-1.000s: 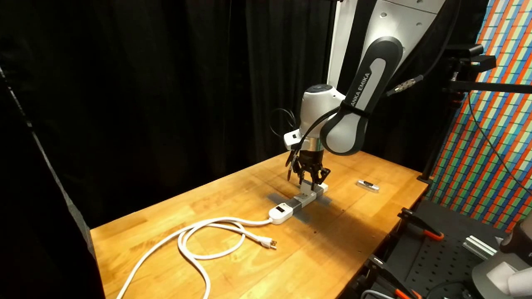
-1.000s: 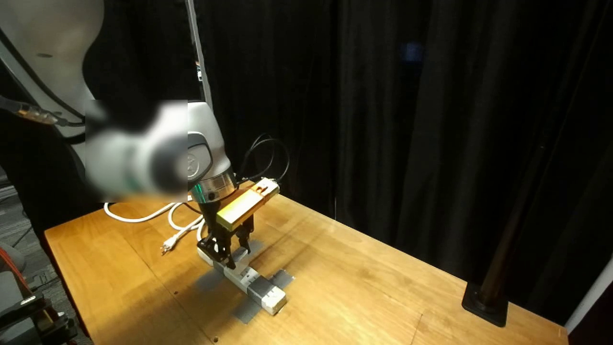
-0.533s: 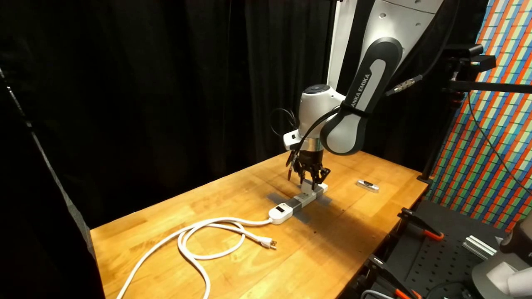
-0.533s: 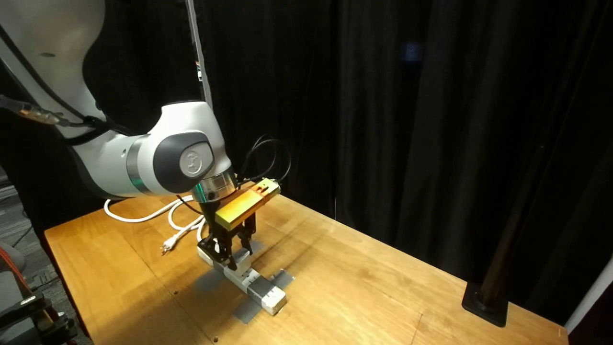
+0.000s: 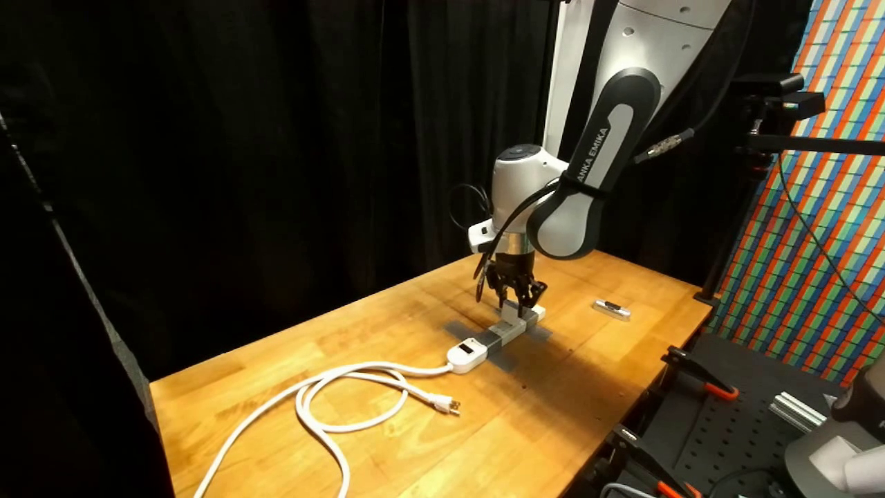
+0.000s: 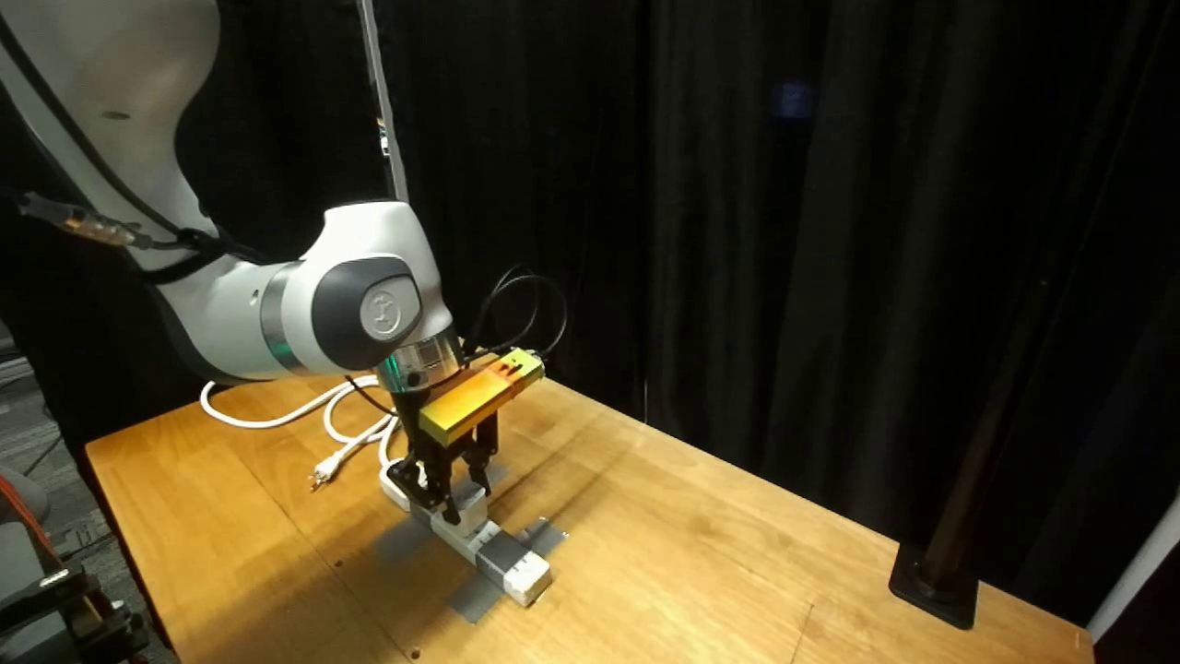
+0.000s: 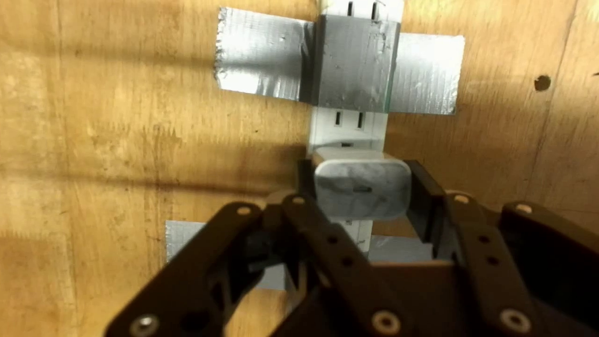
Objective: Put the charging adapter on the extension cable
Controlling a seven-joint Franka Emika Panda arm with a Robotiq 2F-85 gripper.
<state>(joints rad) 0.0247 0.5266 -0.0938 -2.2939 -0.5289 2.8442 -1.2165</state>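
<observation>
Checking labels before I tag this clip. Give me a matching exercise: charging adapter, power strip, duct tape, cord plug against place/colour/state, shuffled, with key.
Column 1
1. charging adapter
2. power strip
3. duct tape
4. cord plug

Column 2
A. lying on the tabletop, plugged into nothing
B. silver-grey, stuck across the power strip
C. gripped by the end effector
D. white, taped down, outlet slots facing up

Pairs: 1-C; 2-D; 3-B; 4-A
</observation>
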